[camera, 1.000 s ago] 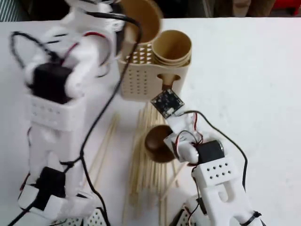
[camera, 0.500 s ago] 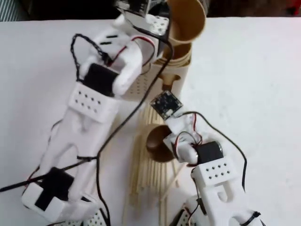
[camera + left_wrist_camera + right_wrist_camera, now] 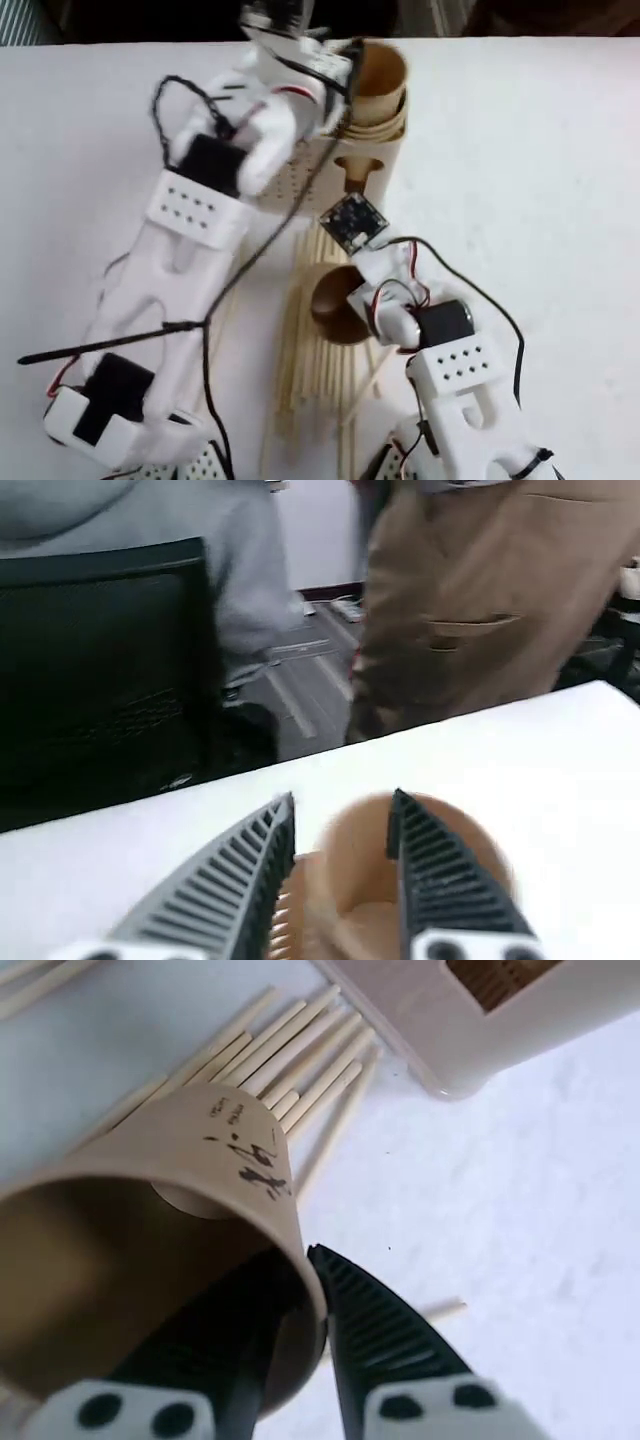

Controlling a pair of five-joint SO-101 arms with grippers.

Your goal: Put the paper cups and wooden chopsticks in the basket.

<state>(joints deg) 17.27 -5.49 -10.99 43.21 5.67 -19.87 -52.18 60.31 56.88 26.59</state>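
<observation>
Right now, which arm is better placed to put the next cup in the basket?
Right, probably. Its jaws are shut on a paper cup over the chopsticks, just short of the basket. The left arm's jaws stand open astride the rim of a cup on the basket's stack.

Readable text: none; no letter, number or sign can be made out with certainty.
Print carrier: paper cup [image 3: 150, 1220], held on its side over the wooden chopsticks [image 3: 300, 1050], on the near side of the basket [image 3: 440, 1030].
Print position: outer wall of the paper cup, toward its closed end, on the side facing up.
Print form: two groups of dark marks, one small and faint, one larger and bolder just beside it; the strokes look brush-like.
Print legibility: the characters cannot be identified.
Cup hold: the right tool [image 3: 300, 1260] grips the rim, one finger inside and one outside.
</observation>
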